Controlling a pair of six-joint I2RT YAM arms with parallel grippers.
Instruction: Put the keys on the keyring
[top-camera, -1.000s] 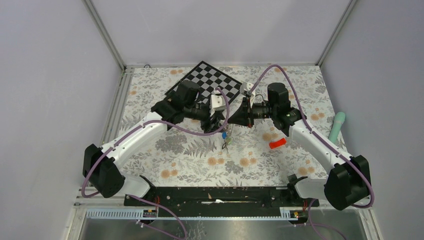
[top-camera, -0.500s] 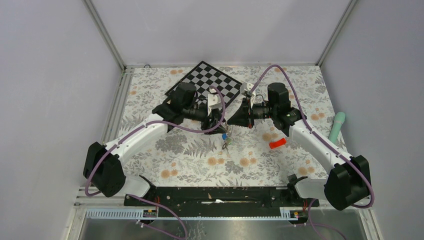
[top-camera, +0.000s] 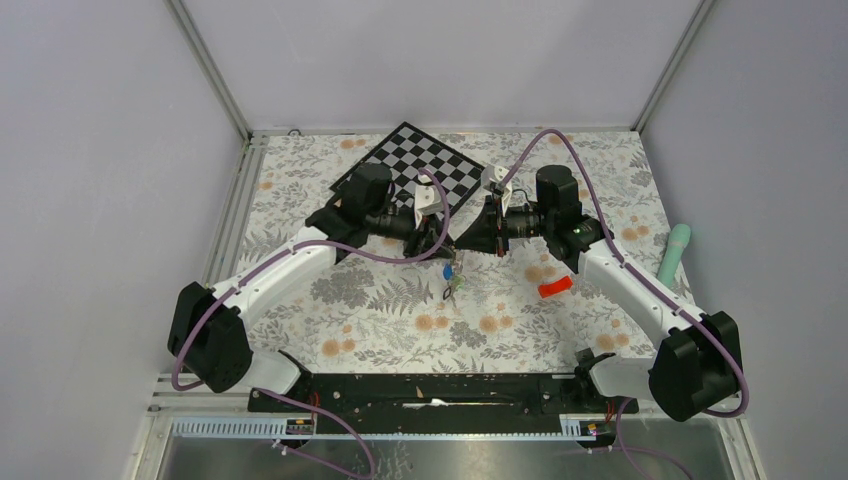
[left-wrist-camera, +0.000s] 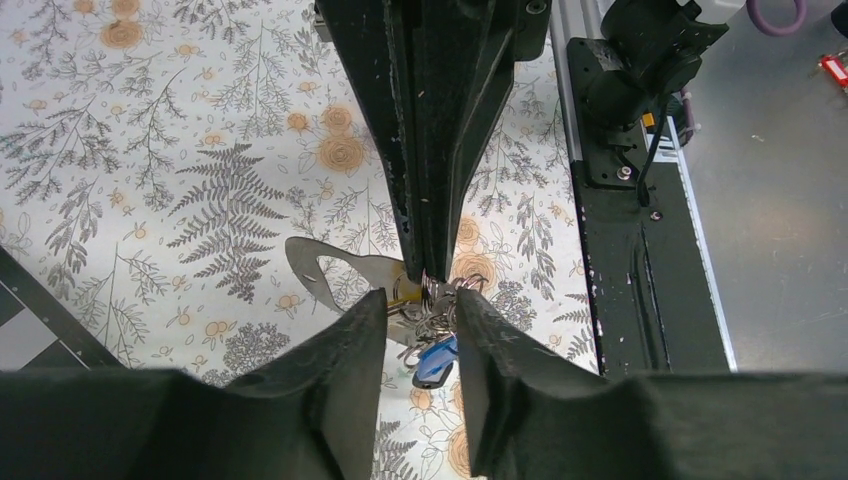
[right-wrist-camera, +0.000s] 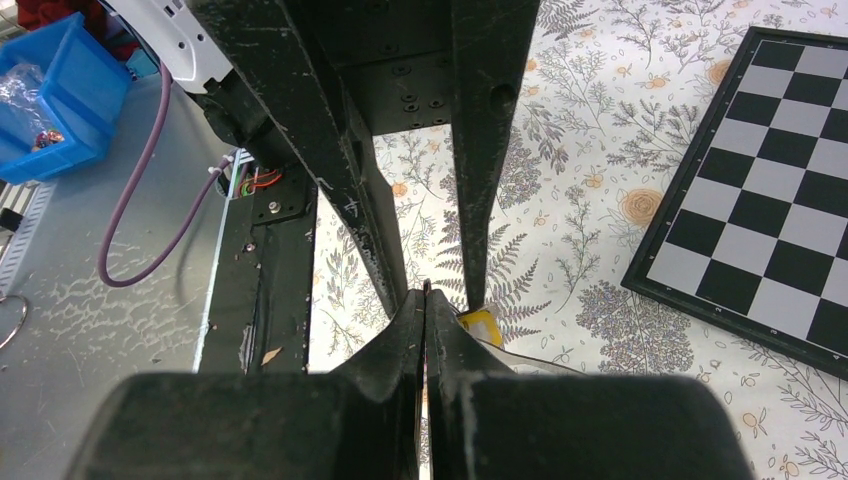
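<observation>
Where both arms' fingertips meet | keys (left-wrist-camera: 432, 360): small metal bunch, blue and yellow tags, between left gripper (left-wrist-camera: 420, 305) fingers, which stand apart, grip untellable | keyring (left-wrist-camera: 325, 272): flat grey plate, just beyond those fingers | right gripper (right-wrist-camera: 426, 300): fingers pressed together at bunch

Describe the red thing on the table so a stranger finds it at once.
Find the chessboard at the floral table's far side, then the right arm. The red thing lies beside its forearm, toward the table's middle. Nothing else on the table is red; the mint stick lies farther right.
</observation>
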